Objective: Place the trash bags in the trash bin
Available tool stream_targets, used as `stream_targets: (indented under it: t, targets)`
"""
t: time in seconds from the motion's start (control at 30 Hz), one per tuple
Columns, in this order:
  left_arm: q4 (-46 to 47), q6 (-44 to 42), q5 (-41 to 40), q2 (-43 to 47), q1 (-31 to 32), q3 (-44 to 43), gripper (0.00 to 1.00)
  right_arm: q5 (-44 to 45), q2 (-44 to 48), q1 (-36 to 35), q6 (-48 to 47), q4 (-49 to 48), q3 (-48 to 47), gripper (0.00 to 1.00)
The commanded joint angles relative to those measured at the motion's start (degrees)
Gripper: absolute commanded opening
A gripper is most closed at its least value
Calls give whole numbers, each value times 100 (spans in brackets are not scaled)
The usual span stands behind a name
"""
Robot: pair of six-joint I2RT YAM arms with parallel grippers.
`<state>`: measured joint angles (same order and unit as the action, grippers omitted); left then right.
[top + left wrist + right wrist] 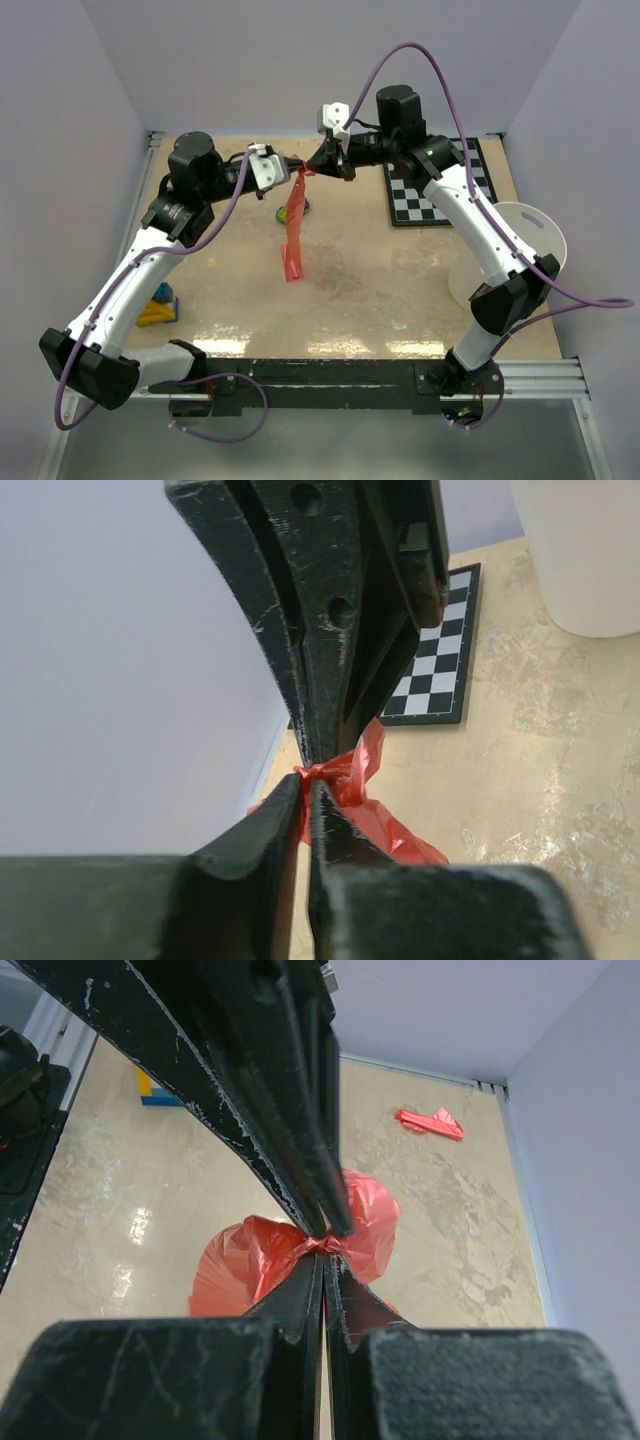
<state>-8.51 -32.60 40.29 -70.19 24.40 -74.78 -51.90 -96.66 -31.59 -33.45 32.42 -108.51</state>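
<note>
right gripper [325, 1250] is clamped on the trash bag [293, 230], top centre; left gripper [308, 778] barely cracked, can't tell if gripping. i'd swing slow toward the trash bin [535, 235], right side.

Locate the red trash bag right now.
Top view: the trash bag hangs mid-air left of centre, from where the left gripper and right gripper tips meet, well left of the checkerboard and white bin.

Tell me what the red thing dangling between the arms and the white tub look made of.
The trash bag looks like thin plastic film: translucent red, glossy, crinkled, bunched to a twist on top. The trash bin seems rigid white plastic, smooth and matte; its look leaves that open.
</note>
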Motion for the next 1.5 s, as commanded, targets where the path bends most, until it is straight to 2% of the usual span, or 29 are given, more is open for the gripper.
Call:
stream_targets:
  t: [0.0,0.13,0.27,0.7,0.73,0.77,0.8,0.87,0.93,1.13,1.3,1.4,1.47]
  targets:
    - [-299,-246,550,-134,21,-370,1,4,227,-75,14,-175,-188,0]
    - [-484,-448,226,-100,12,-432,0,57,288,-14,338,-394,-39,0]
    - [-493,-747,-223,119,-6,-204,0,-127,350,425,1050,-878,216,0]
    - [-292,-581,-224,190,-15,-54,0,-188,402,400,937,-861,286,0]
    - [-283,-581,-224,199,-15,-54,0,-250,394,400,859,-765,286,8]
    - [-282,-590,-232,199,-15,-63,0,-320,385,400,823,-686,278,26]
    - [-282,-607,-259,208,-15,-54,0,-417,394,400,788,-607,269,37]
    - [-274,-625,-311,216,-15,-54,0,-592,420,382,788,-553,304,49]
    - [-248,-642,-338,225,-15,-54,0,-594,411,312,753,-492,330,55]
    - [-195,-599,-329,243,-15,-63,0,-531,306,180,612,-439,287,57]
    - [-116,-555,-373,243,-15,-45,0,-620,121,83,910,-701,172,56]
    - [-80,-528,-390,243,-15,-54,0,-576,51,66,1235,-966,163,54]
    - [-37,-493,-417,252,-15,-54,0,-471,25,48,1306,-1036,155,49]
